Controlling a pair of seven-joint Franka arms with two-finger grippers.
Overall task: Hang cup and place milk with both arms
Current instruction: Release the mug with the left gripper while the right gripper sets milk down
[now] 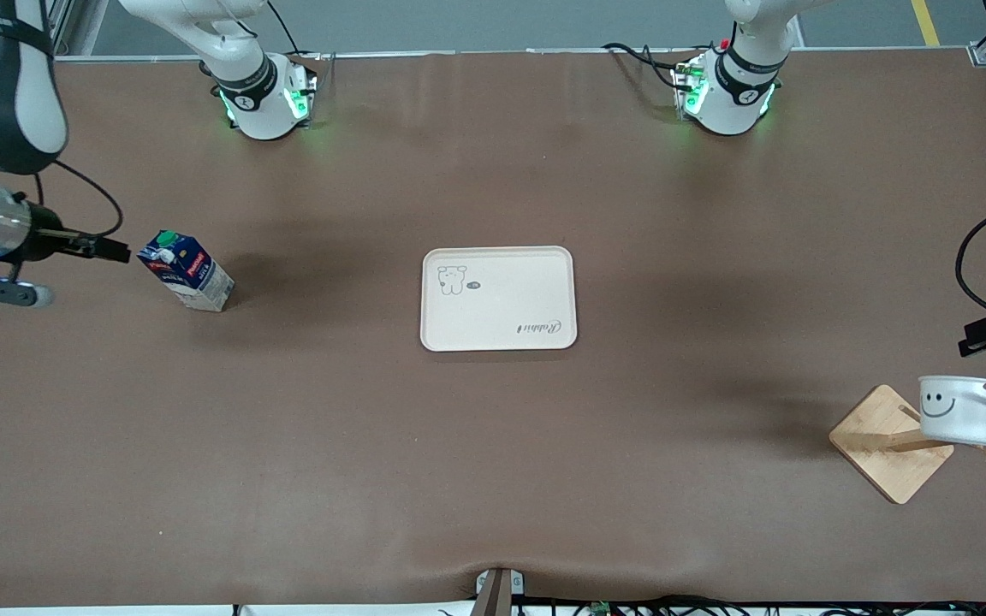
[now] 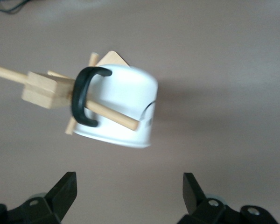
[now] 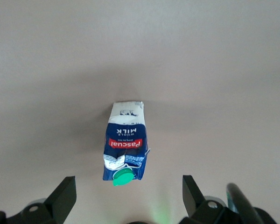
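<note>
Brown worktop [image 1: 493, 479] carries milk carton [image 1: 187, 271] upright, cream tray [image 1: 498, 338] empty; mug [image 1: 961, 409] hangs on wooden rack [image 1: 887, 445]; right tool [image 3: 126, 196] spread, should straddle carton squarely; left tool [image 2: 128, 196] spread, empty, waiting.

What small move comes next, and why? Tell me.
Probably lower the right gripper onto the milk carton. The carton stands untouched on the table, off the tray, with the open jaws above it. The mug already hangs on the wooden rack, and the left gripper is open, clear of it.
</note>
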